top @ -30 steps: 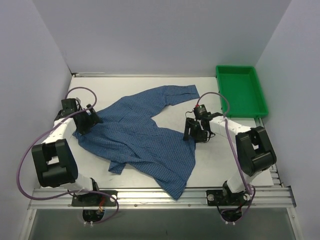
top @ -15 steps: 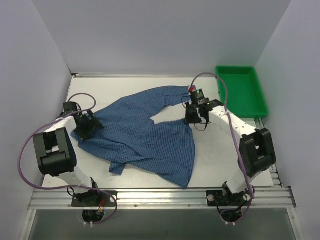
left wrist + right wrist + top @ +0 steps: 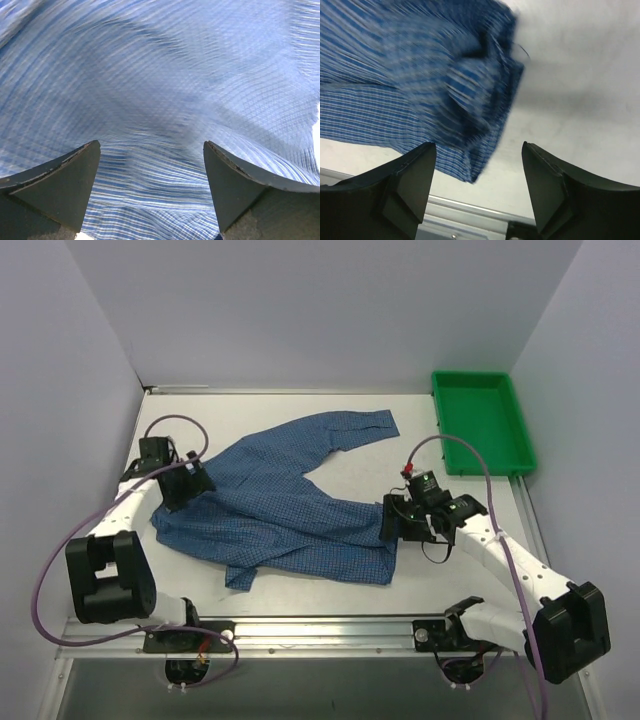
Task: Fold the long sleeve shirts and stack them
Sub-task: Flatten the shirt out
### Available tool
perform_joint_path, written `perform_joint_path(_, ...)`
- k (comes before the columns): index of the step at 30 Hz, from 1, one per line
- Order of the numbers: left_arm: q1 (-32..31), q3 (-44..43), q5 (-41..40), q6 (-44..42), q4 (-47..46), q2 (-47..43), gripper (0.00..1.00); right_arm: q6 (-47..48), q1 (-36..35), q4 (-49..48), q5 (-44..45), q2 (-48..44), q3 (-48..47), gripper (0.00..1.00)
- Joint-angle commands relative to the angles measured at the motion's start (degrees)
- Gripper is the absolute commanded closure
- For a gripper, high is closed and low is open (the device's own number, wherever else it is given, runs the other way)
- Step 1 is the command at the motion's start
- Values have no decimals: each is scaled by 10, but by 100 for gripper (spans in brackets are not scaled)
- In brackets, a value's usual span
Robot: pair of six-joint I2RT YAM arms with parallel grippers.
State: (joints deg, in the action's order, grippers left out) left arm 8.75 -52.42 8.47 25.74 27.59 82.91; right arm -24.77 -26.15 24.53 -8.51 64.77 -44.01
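Observation:
The blue fine-checked long sleeve shirt (image 3: 290, 510) lies spread and rumpled across the white table (image 3: 230, 415), one sleeve reaching to the far middle. My left gripper (image 3: 190, 480) is open over the shirt's left edge. In the left wrist view its fingers (image 3: 55, 180) stand wide apart with cloth (image 3: 160, 75) filling the space under them. My right gripper (image 3: 393, 522) is open at the shirt's right hem. In the right wrist view the gripper (image 3: 479, 150) holds nothing, and a bunched corner of the shirt (image 3: 410, 75) lies just ahead on the left.
A green tray (image 3: 482, 420) stands at the far right of the table. The metal front rail (image 3: 320, 625) runs along the near edge and shows in the right wrist view (image 3: 470, 210). Bare table (image 3: 570, 90) lies right of the shirt.
My right arm has shifted a little nearer and to the right, at the shirt's right hem. The shirt's lower flap now lies flatter and shorter. My left gripper shifted slightly farther and right.

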Motion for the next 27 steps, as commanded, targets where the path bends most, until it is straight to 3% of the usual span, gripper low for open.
perform_joint_path(1,-73,-93,-42,-40,5,-4,6,-10,19,42,12,-40,14,30)
perform_joint_path(6,-179,-220,-60,-81,14,90,6,3,36,41,35,-27,-26,29)
perform_joint_path(10,-234,-337,-103,-113,45,224,6,12,43,40,38,-4,-59,30)
perform_joint_path(15,-266,-464,-141,-104,67,346,6,17,44,40,32,-2,-74,30)
perform_joint_path(27,-298,-547,-218,-17,73,489,13,6,43,12,13,11,-49,30)
